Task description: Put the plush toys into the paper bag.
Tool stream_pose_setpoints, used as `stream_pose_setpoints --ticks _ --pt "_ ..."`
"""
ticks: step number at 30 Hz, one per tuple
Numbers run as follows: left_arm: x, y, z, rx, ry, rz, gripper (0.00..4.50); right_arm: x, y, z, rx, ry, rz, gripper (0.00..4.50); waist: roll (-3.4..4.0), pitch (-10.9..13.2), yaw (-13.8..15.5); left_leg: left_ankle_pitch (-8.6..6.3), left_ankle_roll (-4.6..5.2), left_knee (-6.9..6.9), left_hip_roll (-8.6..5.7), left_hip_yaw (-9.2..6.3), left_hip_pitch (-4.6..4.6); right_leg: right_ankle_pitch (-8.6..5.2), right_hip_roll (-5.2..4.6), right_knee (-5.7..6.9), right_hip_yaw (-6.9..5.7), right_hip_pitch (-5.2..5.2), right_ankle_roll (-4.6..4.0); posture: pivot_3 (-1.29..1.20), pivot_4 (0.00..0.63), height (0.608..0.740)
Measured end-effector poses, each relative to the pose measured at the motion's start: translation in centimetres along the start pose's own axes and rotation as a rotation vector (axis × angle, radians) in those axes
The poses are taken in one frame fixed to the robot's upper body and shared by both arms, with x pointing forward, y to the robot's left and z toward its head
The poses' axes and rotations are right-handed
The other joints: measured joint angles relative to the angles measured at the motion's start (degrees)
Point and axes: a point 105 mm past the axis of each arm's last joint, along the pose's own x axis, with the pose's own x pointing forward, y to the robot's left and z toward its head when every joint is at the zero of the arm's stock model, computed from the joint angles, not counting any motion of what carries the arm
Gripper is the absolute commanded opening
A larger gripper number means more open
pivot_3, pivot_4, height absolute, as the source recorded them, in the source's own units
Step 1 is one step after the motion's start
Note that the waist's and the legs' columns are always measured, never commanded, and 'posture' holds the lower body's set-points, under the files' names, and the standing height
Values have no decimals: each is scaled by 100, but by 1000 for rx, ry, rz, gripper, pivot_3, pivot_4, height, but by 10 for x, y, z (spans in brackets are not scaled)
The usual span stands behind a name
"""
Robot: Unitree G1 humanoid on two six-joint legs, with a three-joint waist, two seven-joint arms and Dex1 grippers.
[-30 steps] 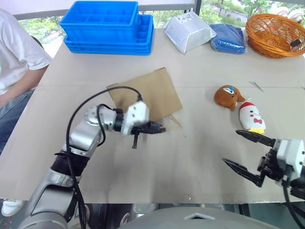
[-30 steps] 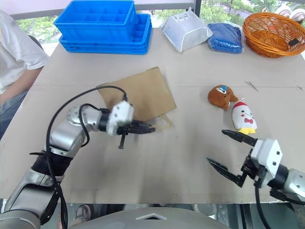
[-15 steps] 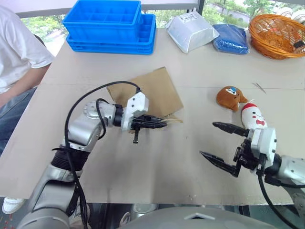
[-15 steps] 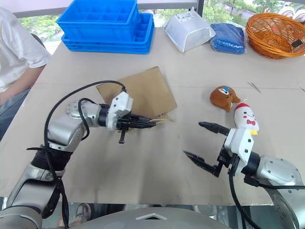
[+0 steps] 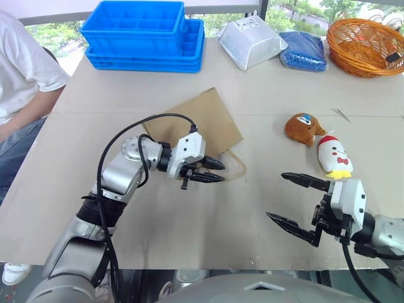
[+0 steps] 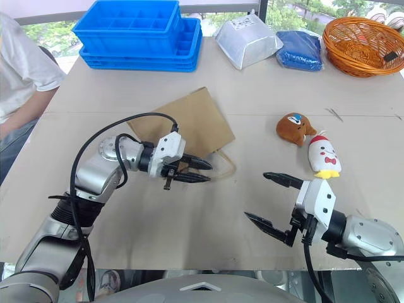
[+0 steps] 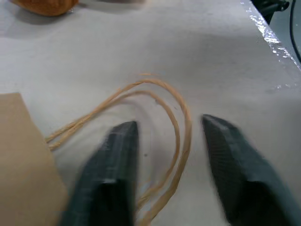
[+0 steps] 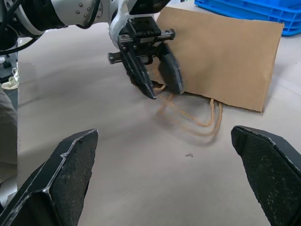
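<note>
The tan paper bag (image 5: 196, 123) lies flat on the table, its cord handles (image 5: 235, 168) looping out toward the near right. My left gripper (image 5: 218, 171) is open at those handles; in the left wrist view the cords (image 7: 176, 122) lie on the table between its fingers (image 7: 115, 160). The brown plush toy (image 5: 303, 128) and the white plush toy (image 5: 333, 156) with the red cap lie side by side to the right. My right gripper (image 5: 278, 196) hovers open and empty, just near of the white toy.
Stacked blue crates (image 5: 142, 31), a white plastic bag (image 5: 251, 41), a blue packet (image 5: 304, 49) and an orange wicker basket (image 5: 366, 44) line the far edge. A person in a white shirt (image 5: 25, 69) sits at the left.
My left gripper was shut at the bag's handles and has opened; the cords now lie loose on the table. My right gripper has shifted a little to the left, still open.
</note>
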Motion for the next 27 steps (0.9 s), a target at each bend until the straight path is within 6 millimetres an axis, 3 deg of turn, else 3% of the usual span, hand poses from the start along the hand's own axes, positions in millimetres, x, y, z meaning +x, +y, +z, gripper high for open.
stream_pose_setpoints --ticks 3,6,7,11,15,18,21,24,27 --pt "0 2 -4 45 21 11 2994 0 0 -1 6 3 -4 4500 0 0 1 0 0 0 0 0 1 0 0 0 1 0 0 0 150 740" --pt "-1 3 -13 62 41 23 1946 -1 0 -2 14 8 -14 4500 0 0 -2 0 0 0 0 0 0 0 0 0 0 0 0 0 150 740" --pt "-1 3 -15 69 45 24 1797 -1 0 -2 15 9 -18 4500 0 0 2 0 0 0 0 0 0 0 0 0 0 0 0 0 150 740" --pt "1 4 -16 89 35 21 32 0 -1 -1 10 4 -22 4500 0 0 5 0 0 0 0 0 -1 0 -1 -1 0 0 0 0 150 740" --pt "4 2 -13 68 -3 4 32 1 -1 3 0 -7 -25 4500 0 0 3 0 0 0 0 0 0 0 -1 0 0 0 0 0 150 740" --pt "1 3 -2 -68 -105 13 32 3 -2 5 -6 -10 -26 4500 -1 0 -10 0 0 1 1 0 0 0 0 1 0 0 0 0 150 740" --pt "-8 21 29 -282 -305 72 32 17 -8 16 -68 -55 -13 4500 -7 -2 -17 0 1 9 2 -4 1 1 2 6 -4 1 2 0 150 740" --pt "-22 35 54 -376 -423 129 0 40 -19 21 -83 -110 -1 3782 -15 -4 -67 0 0 9 3 -1 6 1 8 9 2 1 1 0 150 740" --pt "-31 42 73 -445 -515 173 0 67 -29 17 -103 -92 35 2316 -20 -7 -127 3 -4 7 2 -7 5 2 5 12 0 0 -1 0 150 740"
